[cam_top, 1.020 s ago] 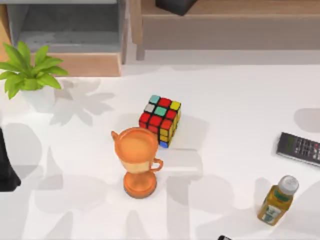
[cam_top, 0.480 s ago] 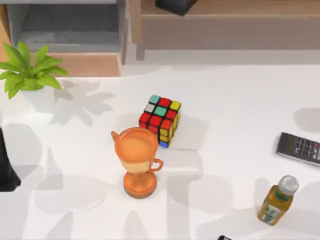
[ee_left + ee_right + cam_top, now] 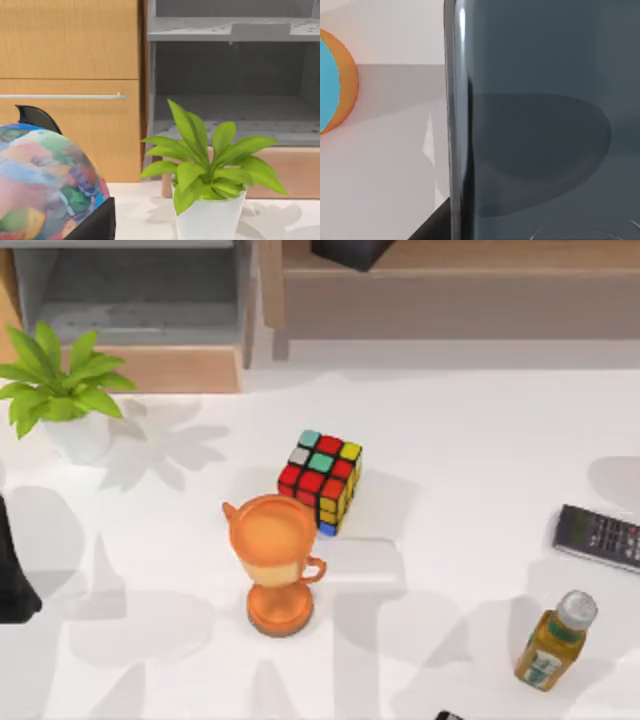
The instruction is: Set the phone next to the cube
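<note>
Looks like the carrying step: the right wrist camera sits right over the phone, which the jaws hold. Next it needs a carry to the cube past the orange trophy.

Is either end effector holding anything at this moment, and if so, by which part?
The right gripper holds the phone, by its edge. The right wrist view looks very closely at the phone, its silvery edge alongside, and a black finger shows at the lower left. The cube sits untouched on the table.

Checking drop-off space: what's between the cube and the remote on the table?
In the top view, bare white tabletop, crossed by shadows, lies between the cube and the remote. The juice bottle stands nearer, off that line.
</note>
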Motion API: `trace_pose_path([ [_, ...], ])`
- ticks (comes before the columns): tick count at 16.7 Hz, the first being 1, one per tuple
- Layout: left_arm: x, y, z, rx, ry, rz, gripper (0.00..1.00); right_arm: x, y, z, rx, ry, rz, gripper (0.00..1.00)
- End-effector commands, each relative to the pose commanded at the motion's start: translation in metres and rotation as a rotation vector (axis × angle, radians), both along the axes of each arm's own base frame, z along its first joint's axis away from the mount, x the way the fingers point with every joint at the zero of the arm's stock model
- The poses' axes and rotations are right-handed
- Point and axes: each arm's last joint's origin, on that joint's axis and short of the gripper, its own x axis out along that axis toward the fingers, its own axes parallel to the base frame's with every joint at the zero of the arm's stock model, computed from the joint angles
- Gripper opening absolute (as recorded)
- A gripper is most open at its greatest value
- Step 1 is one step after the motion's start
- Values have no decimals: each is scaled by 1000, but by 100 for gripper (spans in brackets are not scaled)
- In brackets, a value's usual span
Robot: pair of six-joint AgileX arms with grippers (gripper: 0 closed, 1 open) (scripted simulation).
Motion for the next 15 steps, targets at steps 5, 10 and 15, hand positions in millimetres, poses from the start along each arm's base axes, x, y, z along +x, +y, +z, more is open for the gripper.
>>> trace_pose_path([
  [5, 0, 0, 0, 0, 0, 0, 100, 30, 44, 48, 3, -106, -34, 0],
  [10, 0, 0, 0, 0, 0, 0, 100, 60, 111, 69, 53, -129, -8, 0],
  [15, 0, 0, 0, 0, 0, 0, 100, 85, 192, 53, 100, -43, 80, 0],
])
